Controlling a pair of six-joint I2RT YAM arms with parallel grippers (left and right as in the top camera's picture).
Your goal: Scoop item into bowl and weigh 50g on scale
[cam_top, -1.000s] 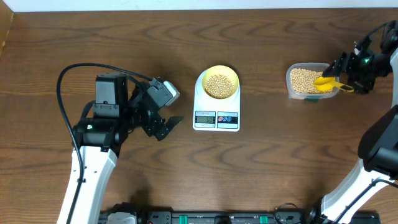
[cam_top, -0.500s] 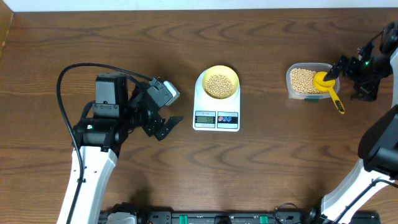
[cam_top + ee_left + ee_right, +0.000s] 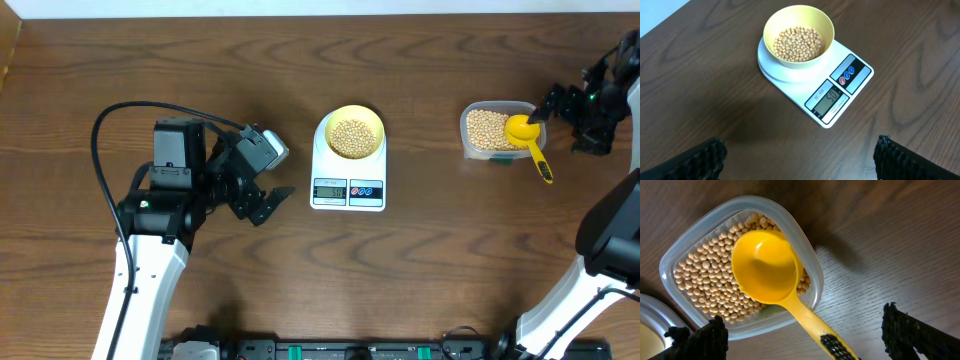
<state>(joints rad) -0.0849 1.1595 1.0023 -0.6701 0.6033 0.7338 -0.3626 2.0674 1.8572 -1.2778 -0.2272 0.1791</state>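
The pale-yellow bowl [image 3: 353,120] sits on the white scale [image 3: 348,203] at the table's middle and holds tan beans [image 3: 352,138]. In the left wrist view the bowl [image 3: 771,24], its beans [image 3: 799,44] and the scale [image 3: 860,75] show ahead; the display seems to read about 50. My left gripper [image 3: 268,205] is open and empty, left of the scale [image 3: 800,165]. My right gripper [image 3: 572,120] is open [image 3: 805,339] and hovers above and to the right of the scoop without touching it.
A clear plastic container [image 3: 468,128] of beans [image 3: 705,280] stands at the right. The bright yellow scoop [image 3: 520,130] lies with its cup on the beans in the container and its handle [image 3: 810,322] slanting out over the rim.
My right gripper opened and let go of the scoop. The scoop turned and settled on the container, handle over the rim. The gripper drew back to the right. The left arm has not moved.
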